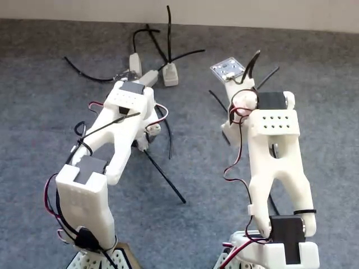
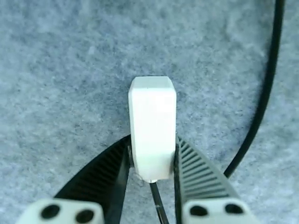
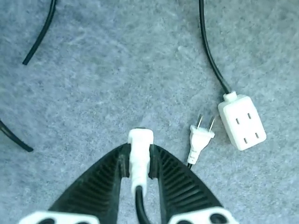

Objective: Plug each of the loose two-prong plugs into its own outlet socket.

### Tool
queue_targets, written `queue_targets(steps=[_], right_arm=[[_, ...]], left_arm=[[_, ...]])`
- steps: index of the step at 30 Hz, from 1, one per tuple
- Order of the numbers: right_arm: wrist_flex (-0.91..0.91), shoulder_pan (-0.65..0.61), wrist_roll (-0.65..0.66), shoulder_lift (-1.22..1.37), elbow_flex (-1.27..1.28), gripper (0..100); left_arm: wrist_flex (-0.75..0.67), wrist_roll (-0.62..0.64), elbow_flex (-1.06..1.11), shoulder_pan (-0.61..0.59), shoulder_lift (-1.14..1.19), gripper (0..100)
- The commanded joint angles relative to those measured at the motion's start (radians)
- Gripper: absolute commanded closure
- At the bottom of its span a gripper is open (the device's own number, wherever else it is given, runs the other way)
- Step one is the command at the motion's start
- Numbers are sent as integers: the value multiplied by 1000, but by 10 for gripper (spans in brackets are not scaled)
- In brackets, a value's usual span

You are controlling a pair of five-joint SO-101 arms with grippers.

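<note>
My left gripper (image 2: 152, 145) is shut on a white plastic block (image 2: 152, 121), a cable end piece whose prongs or slots I cannot see, held just over the grey carpet. From above, that left gripper (image 1: 145, 80) sits just left of centre. My right gripper (image 3: 139, 148) is shut on a slim white plug (image 3: 140, 154) with a black cord. Just beyond it lie a loose two-prong plug (image 3: 201, 137) and a white outlet socket (image 3: 242, 121) with slot pairs facing up. From above, the right gripper (image 1: 247, 75) is next to a square circuit board (image 1: 228, 68).
Grey carpet (image 1: 314, 73) covers the whole surface. Three more white cable ends (image 1: 170, 74) (image 1: 135, 61) lie at the back near the left gripper. Black cords (image 1: 165, 174) trail between the arms, and another black cord (image 2: 261, 98) runs beside the left gripper.
</note>
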Motion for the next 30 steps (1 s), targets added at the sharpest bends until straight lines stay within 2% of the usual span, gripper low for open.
queue_targets(steps=[1, 5, 8, 12, 16, 19, 30], right_arm=[[30, 53, 9, -77, -62, 991], [33, 168, 72, -162, -128, 991], [54, 242, 140, -203, -137, 991], [108, 314, 150, -208, -137, 991], [111, 384, 152, -213, -137, 991], [116, 417, 153, -213, -137, 991], [117, 423, 153, -209, -134, 991]], left_arm=[[-8, -63, -33, 24, -38, 993], [11, -167, -96, 82, -41, 993], [104, -170, -200, 148, -42, 993], [219, -170, -363, 266, -41, 993], [224, -183, -423, 400, -30, 993], [201, -305, -384, 463, -10, 993], [149, -522, -294, 395, 180, 992]])
